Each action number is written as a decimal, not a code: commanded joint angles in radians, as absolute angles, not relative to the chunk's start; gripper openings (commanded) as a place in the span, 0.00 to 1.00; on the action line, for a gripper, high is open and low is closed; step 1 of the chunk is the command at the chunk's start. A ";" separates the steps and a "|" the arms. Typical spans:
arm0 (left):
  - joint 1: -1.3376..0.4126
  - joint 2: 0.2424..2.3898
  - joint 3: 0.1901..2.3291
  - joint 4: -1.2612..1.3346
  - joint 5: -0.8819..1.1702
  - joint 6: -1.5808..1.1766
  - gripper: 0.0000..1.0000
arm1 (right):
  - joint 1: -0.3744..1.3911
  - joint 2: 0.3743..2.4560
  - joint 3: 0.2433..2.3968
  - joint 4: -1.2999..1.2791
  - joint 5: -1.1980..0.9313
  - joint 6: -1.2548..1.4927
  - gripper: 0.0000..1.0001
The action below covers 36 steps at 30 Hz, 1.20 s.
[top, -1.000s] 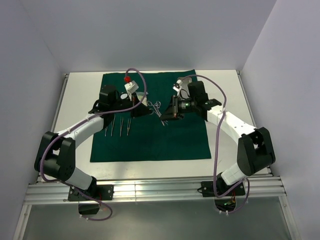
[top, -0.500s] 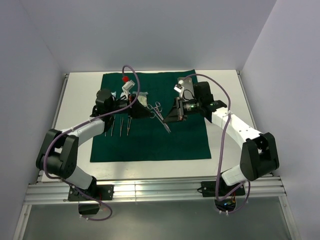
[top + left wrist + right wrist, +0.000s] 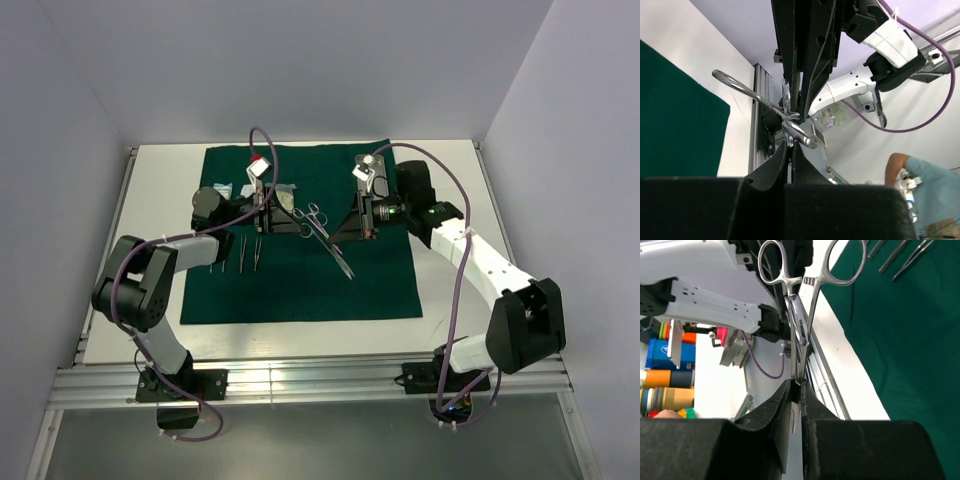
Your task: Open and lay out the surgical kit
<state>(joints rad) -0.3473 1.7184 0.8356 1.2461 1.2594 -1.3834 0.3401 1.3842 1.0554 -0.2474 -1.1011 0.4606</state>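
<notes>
Top external shows the right gripper point(image 3: 342, 240) over the middle of the cloth wrap point(image 3: 300, 290), jaws pinched nearly closed on the shaft of a steel clamp point(image 3: 344, 265). The left gripper point(image 3: 300, 227), jaws closed tight, nips one of a second clamp's ring handles.

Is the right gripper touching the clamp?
Touching. The right wrist view shows the right gripper with its jaws closed on the clamp along its shanks, below the finger rings.

Tips of the clamp point(image 3: 801, 325) stick out past the fingers point(image 3: 771, 412) of the right claw point(image 3: 796, 390).
</notes>
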 commanded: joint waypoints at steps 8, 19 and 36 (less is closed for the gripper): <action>-0.336 1.585 0.867 1.117 1.196 -1.048 0.00 | 0.334 1.282 1.037 -0.083 -1.187 0.566 0.00; -0.344 1.788 0.933 1.842 1.250 -1.645 0.00 | 0.371 1.243 1.020 0.196 -1.259 0.808 0.00; -0.357 1.678 0.864 1.838 1.249 -1.622 0.00 | 0.318 1.243 1.098 -0.072 -1.171 0.566 0.00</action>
